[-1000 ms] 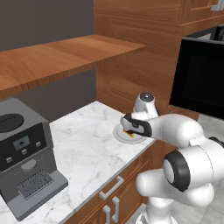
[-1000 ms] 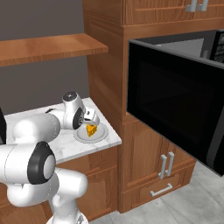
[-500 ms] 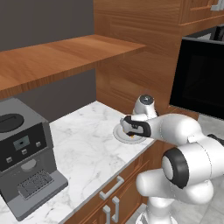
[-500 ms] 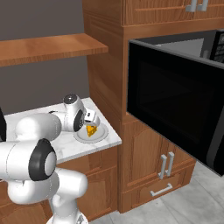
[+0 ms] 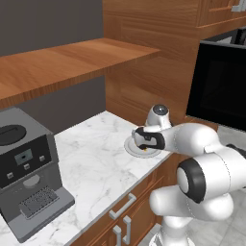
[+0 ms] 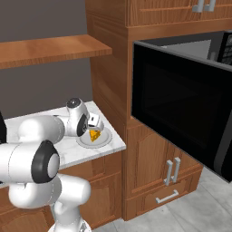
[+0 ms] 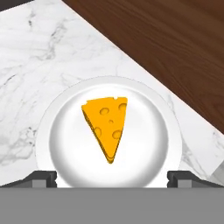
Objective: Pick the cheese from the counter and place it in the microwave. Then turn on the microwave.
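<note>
End effector (image 7: 111, 177), fingers apart at frame bottom, straddles the centred cheese (image 7: 106, 127) on its plate (image 7: 61, 144), ready to descend.

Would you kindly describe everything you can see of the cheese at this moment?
The cheese is a small orange-yellow wedge with several round holes in its broad face. It lies flat near the middle of a round, pale plate that sits on the white marble counter, close to the wooden wall. In the hand view its point aims toward the bottom of the picture. Nothing else touches it; the open gripper hangs above it, one finger to either side.
</note>
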Available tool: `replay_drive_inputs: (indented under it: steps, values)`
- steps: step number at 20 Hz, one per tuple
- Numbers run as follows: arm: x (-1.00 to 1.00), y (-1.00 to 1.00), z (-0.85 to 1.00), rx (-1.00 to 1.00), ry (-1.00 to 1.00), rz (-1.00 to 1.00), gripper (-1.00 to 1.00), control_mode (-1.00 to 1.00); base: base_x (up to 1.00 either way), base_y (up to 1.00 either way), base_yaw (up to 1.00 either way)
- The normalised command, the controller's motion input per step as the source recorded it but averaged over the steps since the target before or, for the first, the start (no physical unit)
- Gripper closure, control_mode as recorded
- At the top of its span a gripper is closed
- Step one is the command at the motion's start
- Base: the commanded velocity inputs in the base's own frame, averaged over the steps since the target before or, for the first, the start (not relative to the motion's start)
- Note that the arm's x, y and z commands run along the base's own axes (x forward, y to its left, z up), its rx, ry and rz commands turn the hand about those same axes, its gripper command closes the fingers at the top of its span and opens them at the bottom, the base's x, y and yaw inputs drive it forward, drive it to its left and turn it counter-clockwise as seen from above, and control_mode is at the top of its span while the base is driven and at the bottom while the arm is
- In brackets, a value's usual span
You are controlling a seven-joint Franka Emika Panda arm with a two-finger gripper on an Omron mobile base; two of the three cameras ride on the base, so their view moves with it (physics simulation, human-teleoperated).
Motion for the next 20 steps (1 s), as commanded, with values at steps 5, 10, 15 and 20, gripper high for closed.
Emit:
replay_drive_inputs:
  steps: [5, 10, 15, 20]
  values:
    - [0.03, 0.00, -0.06, 0.00, 0.00, 0.00, -1.00, -1.00, 0.00, 0.00, 0.00]
    - [0.03, 0.00, -0.08, 0.00, 0.00, 0.00, -1.00, -1.00, 0.00, 0.00, 0.00]
    - [0.03, 0.00, -0.07, 0.00, 0.00, 0.00, -1.00, -1.00, 0.00, 0.00, 0.00]
    - [0.04, 0.00, -0.07, 0.00, 0.00, 0.00, -1.00, -1.00, 0.00, 0.00, 0.00]
